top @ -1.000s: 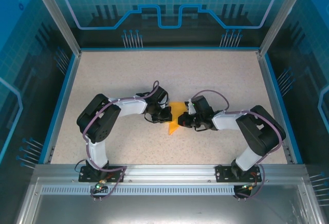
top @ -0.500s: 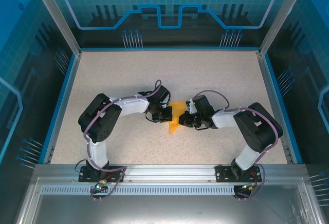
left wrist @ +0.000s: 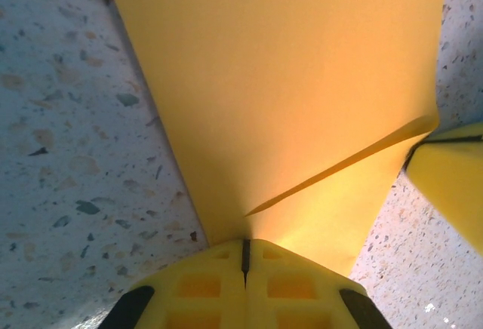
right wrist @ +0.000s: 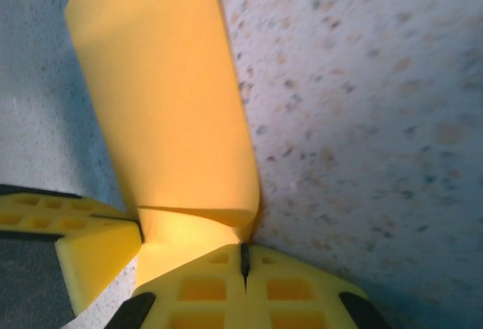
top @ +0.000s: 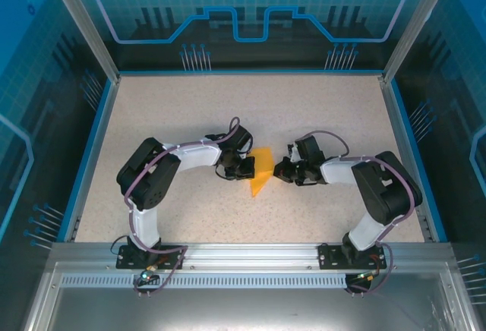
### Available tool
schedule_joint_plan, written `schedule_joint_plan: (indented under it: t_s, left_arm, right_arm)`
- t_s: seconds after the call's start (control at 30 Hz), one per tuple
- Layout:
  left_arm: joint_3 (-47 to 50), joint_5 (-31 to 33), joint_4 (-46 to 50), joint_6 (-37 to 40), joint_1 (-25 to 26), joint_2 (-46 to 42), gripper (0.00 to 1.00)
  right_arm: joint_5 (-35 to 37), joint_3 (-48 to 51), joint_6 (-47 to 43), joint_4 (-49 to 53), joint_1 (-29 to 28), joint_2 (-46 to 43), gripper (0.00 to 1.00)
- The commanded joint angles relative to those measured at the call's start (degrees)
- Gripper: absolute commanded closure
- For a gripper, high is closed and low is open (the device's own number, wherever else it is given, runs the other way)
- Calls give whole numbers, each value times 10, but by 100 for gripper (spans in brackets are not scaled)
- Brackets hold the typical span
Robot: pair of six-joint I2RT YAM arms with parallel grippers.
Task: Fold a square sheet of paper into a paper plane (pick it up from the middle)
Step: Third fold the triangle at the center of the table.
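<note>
**A:** Two arms on one scrap of paper. From above, the square sheet of paper (top: 263, 167) lies mid-counter (top: 152, 118), partly folded, with one corner pointing to about 7 o'clock. The left end effector (top: 246, 168) meets it at 9 o'clock and the right end effector (top: 280, 171) at 3.

**B:** Holding it, or just touching?

**A:** On the left wrist camera the left end effector (left wrist: 245, 247) is closed, and the sheet (left wrist: 287, 80) runs straight into the slit between its jaws at 6 o'clock. Pinched, I'd say. A slanted fold edge crosses toward 3 o'clock, where the right arm's finger (left wrist: 453, 182) meets the paper's corner.

**B:** And the right wrist camera?

**A:** The right end effector (right wrist: 243, 257) is closed too. The sheet (right wrist: 166, 103) curls over instead of lying flat, its rolled end right at the tips. Just touching at the edge, by the look of it.

**B:** So no plane yet.

**A:** No, an early fold, I reckon. Next, one side should anchor the paper while the other lays that curl down and presses the crease. Gently, since thin paper slips or tears.
</note>
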State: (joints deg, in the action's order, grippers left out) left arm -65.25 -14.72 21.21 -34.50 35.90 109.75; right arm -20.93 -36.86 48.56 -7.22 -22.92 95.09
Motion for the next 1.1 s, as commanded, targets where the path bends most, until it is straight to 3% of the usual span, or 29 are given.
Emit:
schedule_joint_plan:
  t_s: [0.0, 0.17, 0.4, 0.8, 1.07]
  left_arm:
    - [27, 103, 99, 15, -8, 51, 100]
    - [23, 100, 97, 14, -4, 50, 100]
    - [20, 103, 99, 14, -3, 53, 100]
    - [26, 114, 103, 13, -3, 56, 100]
    - [29, 112, 99, 10, -3, 56, 100]
  right_arm:
    - [52, -16, -17, 39, 27, -19, 100]
    - [19, -25, -42, 16, -23, -52, 100]
    - [6, -64, -34, 14, -71, 33, 100]
    - [35, -43, -33, 41, -7, 53, 100]
    - [57, -26, -21, 49, 21, -30, 100]
